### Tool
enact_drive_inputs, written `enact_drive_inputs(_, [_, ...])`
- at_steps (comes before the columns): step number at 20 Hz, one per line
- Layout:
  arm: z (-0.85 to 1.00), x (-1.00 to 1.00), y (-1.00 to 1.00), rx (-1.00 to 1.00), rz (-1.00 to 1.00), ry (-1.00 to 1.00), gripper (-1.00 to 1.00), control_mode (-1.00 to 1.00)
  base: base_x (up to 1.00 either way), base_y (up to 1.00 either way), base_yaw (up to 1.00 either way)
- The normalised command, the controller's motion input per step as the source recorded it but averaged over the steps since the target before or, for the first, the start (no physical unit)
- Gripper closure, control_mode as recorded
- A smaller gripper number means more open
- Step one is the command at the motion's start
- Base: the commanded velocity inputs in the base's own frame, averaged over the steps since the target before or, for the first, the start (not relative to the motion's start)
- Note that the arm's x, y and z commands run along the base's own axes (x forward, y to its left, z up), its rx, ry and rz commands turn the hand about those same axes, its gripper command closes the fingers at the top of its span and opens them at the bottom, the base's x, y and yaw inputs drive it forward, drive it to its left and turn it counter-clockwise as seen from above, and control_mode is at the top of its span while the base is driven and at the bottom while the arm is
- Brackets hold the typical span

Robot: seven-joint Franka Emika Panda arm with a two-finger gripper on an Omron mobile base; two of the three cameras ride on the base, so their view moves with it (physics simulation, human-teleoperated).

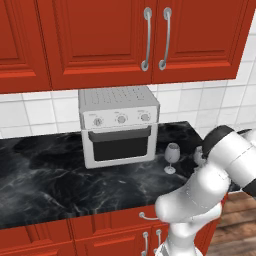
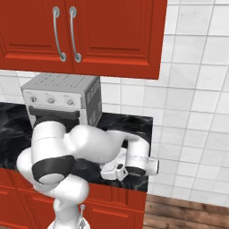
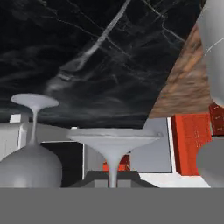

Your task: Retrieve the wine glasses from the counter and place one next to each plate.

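Note:
One clear wine glass stands on the black marble counter (image 1: 50,175) and another is held lifted above it, to the right of the toaster oven. One wine glass (image 1: 171,156) stands free; the other (image 1: 198,155) is mostly hidden behind my arm. The hand view is rolled upside down, so the feet are up and the bowls down. There my gripper (image 3: 113,180) is shut on the thin stem of the middle wine glass (image 3: 113,142), just under its round foot. The free glass (image 3: 31,131) stands close beside it at the left. The plates are out of view.
A silver toaster oven (image 1: 119,125) sits against the tiled wall, close to the left of the glasses. Red upper cabinets (image 1: 125,40) hang above. The counter ends just right of the glasses, with wooden floor (image 1: 235,225) beyond. My own arm (image 2: 89,147) reaches low across the counter's right end.

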Motion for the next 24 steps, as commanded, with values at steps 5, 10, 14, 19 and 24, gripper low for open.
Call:
enact_drive_inputs(5, [0.99,-0.71,0.00,0.00,-0.01,-0.28,1.00,-1.00,0.00,0.00,0.00])
enact_drive_inputs(10, [0.99,-0.70,0.00,0.00,-0.04,-0.14,1.00,-1.00,0.00,0.00,0.00])
enact_drive_inputs(14, [0.89,-0.56,0.03,0.00,-0.08,0.00,1.00,-1.00,0.00,0.00,0.00])
enact_drive_inputs(19, [0.76,-0.19,0.12,0.00,-0.10,0.14,1.00,-1.00,0.00,0.00,0.00])
enact_drive_inputs(24, [0.40,0.00,0.01,-0.01,-0.05,0.11,1.00,-1.00,0.00,0.00,0.00])
